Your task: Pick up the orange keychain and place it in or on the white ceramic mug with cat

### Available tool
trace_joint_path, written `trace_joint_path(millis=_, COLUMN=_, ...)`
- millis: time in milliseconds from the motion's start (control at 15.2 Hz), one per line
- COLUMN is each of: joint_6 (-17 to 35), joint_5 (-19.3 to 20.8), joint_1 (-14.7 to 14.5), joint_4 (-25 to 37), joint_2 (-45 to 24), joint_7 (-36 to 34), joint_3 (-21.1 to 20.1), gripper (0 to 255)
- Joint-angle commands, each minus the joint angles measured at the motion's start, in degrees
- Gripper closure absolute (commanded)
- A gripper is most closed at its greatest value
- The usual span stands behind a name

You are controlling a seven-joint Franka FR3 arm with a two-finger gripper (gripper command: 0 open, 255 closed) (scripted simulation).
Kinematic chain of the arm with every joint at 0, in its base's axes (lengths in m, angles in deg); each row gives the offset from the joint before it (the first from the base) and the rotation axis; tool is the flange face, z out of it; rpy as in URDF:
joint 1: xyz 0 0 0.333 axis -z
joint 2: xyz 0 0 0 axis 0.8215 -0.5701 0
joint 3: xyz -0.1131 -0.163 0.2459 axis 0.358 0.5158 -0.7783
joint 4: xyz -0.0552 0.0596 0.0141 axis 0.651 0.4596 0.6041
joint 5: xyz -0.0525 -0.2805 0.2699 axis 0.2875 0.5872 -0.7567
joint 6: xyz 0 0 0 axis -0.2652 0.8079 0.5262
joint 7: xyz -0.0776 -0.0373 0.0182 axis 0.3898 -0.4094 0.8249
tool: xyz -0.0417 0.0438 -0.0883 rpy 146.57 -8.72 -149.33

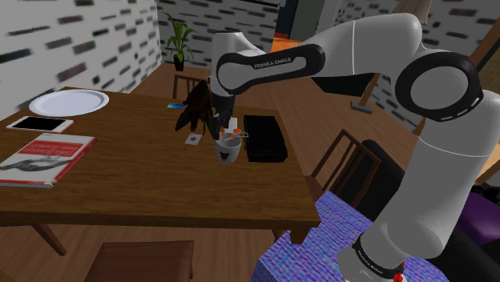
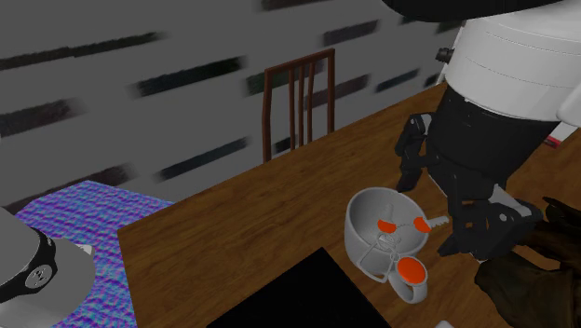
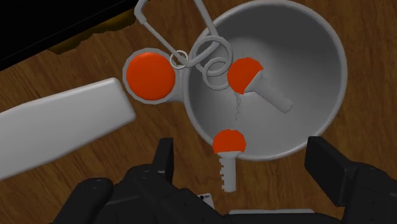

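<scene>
The black gripper [image 3: 243, 159], released with fingers apart, is held just above the pale mug [image 3: 318, 70], over whose rim the orange keychain [image 3: 151, 77] is draped; a straight lift clear is advised.

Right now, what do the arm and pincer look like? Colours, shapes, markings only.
The arm has glossy white, rounded links with dark rings at the joints. A black band on one link carries white FRANKA EMIKA lettering. The pincer is all black, with two blocky, square-ended fingers.
</scene>
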Motion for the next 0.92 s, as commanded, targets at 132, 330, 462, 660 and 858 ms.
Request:
trace_joint_path(millis=132, joint_6=-2.0, joint_5=-0.1, joint_1=0.0, joint_4=1.8, joint_2=0.2, joint_7=0.1, joint_3=0.0, gripper=0)
trace_joint_path(millis=330, joint_6=-7.1, joint_5=-0.4, joint_1=-0.1, joint_4=6.0, joint_2=1.0, joint_7=0.3, joint_3=-0.2, gripper=0)
trace_joint_path(millis=462, joint_6=-7.1, joint_5=-0.4, joint_1=-0.1, joint_4=6.0, joint_2=1.0, joint_7=0.3, joint_3=-0.2, gripper=0)
trace_joint_path(millis=660, joint_6=-7.1, joint_5=-0.4, joint_1=-0.1, joint_4=6.0, joint_2=1.0, joint_7=0.3, joint_3=-0.2, gripper=0)
trace_joint_path(millis=858, joint_6=-7.0, joint_5=-0.4, joint_1=-0.1, joint_4=6.0, joint_2=1.0, joint_7=0.3, joint_3=-0.2, gripper=0)
